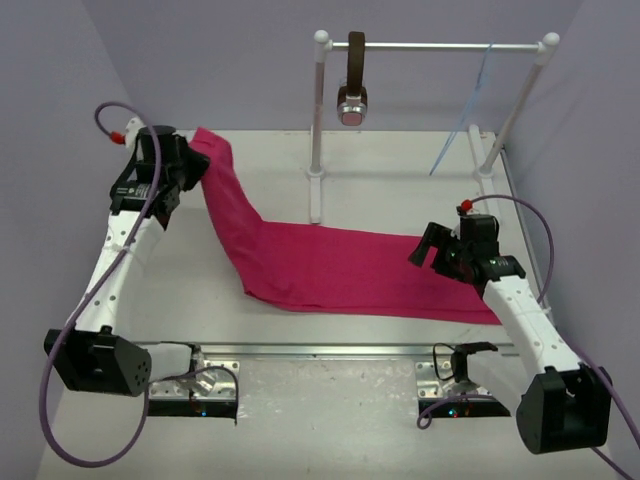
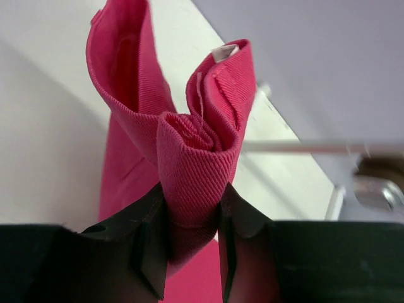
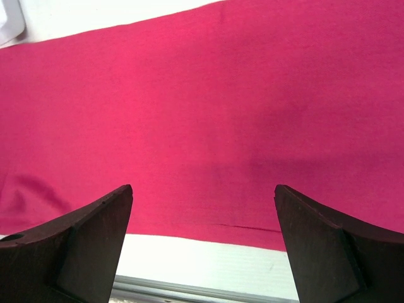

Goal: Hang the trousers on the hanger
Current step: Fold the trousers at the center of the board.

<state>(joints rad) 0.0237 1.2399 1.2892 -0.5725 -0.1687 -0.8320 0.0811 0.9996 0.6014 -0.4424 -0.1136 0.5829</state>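
Note:
The magenta-pink trousers (image 1: 330, 265) lie folded across the table, one end raised toward the back left. My left gripper (image 1: 190, 165) is shut on that raised end, and the bunched waistband (image 2: 196, 158) shows between its fingers (image 2: 148, 227). My right gripper (image 1: 432, 248) is open and empty, hovering above the right part of the trousers (image 3: 208, 107), near their front edge. The pale blue hanger (image 1: 465, 115) hangs from the right part of the rail, seen edge-on.
A white rack (image 1: 435, 45) with two posts stands at the back of the table. A pair of brown headphones hangs from the rail's left part. The table's front metal edge (image 1: 330, 350) lies just before the trousers.

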